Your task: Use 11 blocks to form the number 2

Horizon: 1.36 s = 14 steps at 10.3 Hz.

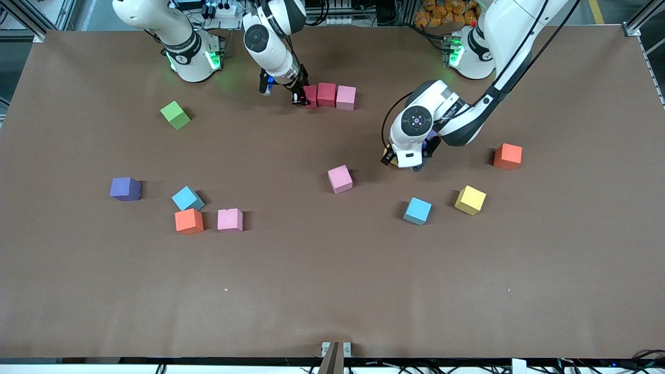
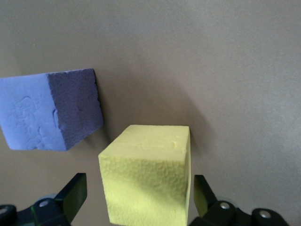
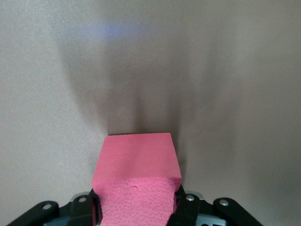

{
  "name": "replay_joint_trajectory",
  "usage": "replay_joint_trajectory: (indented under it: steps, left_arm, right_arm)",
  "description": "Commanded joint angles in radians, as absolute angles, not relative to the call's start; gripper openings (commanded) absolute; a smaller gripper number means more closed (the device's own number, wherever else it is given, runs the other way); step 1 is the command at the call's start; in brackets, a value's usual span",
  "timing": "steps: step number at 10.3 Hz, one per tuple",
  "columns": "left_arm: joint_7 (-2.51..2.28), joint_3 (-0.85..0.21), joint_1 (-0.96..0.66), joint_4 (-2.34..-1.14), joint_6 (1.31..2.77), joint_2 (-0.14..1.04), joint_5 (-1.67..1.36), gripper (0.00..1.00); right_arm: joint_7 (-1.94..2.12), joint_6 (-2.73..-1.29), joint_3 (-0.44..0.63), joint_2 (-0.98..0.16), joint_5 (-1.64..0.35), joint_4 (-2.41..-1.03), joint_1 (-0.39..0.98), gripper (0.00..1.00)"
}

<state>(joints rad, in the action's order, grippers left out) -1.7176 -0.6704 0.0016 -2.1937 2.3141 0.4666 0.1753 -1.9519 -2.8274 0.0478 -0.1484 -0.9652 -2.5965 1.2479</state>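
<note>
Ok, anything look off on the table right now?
Nothing damaged. Only the lime-green cube stands out: sole one of its colour, alone toward the right arm's end. The right hand is shut on a red cube at the row's end; the left hand is open around a yellow cube.

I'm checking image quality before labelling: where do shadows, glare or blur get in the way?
Front view: even light, short soft shadows beside each block, green glow at the arm bases. Left wrist view: yellow block sharp, its shadow faint on the table; the purple block is cut by the frame edge. Right wrist view: a broad dark shadow and a bluish smear above the pink block; no glare.
</note>
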Motion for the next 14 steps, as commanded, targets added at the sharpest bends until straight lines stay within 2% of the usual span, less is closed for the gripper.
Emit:
replay_joint_trajectory:
  steps: [1,3,5,7,8,9,10,11,12,14]
  left_arm:
    - [-1.740,-0.663,0.005,-2.198,2.335,0.474,0.204,0.95]
    - [-1.738,-0.661,0.008,-2.197,2.335,0.474,0.204,0.82]
    - [-1.740,-0.655,0.006,-2.197,2.333,0.479,0.248,0.61]
    - [-1.735,-0.655,0.005,-2.191,2.333,0.483,0.255,0.49]
    - [-1.726,-0.655,0.000,-2.184,2.332,0.483,0.255,0.48]
    - [-1.718,-0.655,-0.005,-2.180,2.332,0.483,0.256,0.47]
    - [-1.715,-0.657,-0.009,-2.169,2.330,0.485,0.256,0.47]
    - [-1.703,-0.660,-0.011,-2.157,2.330,0.495,0.256,0.48]
    - [-1.683,-0.661,-0.023,-2.131,2.330,0.512,0.256,0.48]
    - [-1.692,-0.660,-0.092,-2.064,2.327,0.554,0.249,0.47]
  right_arm:
    - [-1.956,-2.859,0.051,-0.155,-1.011,-2.597,1.275,0.00]
    - [-1.959,-2.858,0.051,-0.156,-1.011,-2.588,1.295,0.02]
    - [-1.954,-2.859,0.052,-0.156,-1.008,-2.588,1.318,0.05]
    - [-1.954,-2.859,0.052,-0.158,-1.008,-2.585,1.338,0.05]
    - [-1.956,-2.859,0.052,-0.160,-1.008,-2.585,1.338,0.06]
    - [-1.957,-2.859,0.052,-0.169,-1.008,-2.582,1.338,0.17]
    - [-1.959,-2.858,0.052,-0.181,-1.008,-2.573,1.338,0.60]
    - [-1.959,-2.858,0.052,-0.190,-1.006,-2.566,1.339,0.91]
    - [-1.959,-2.856,0.052,-0.190,-1.003,-2.565,1.339,1.00]
    - [-1.957,-2.856,0.052,-0.190,-0.999,-2.565,1.350,1.00]
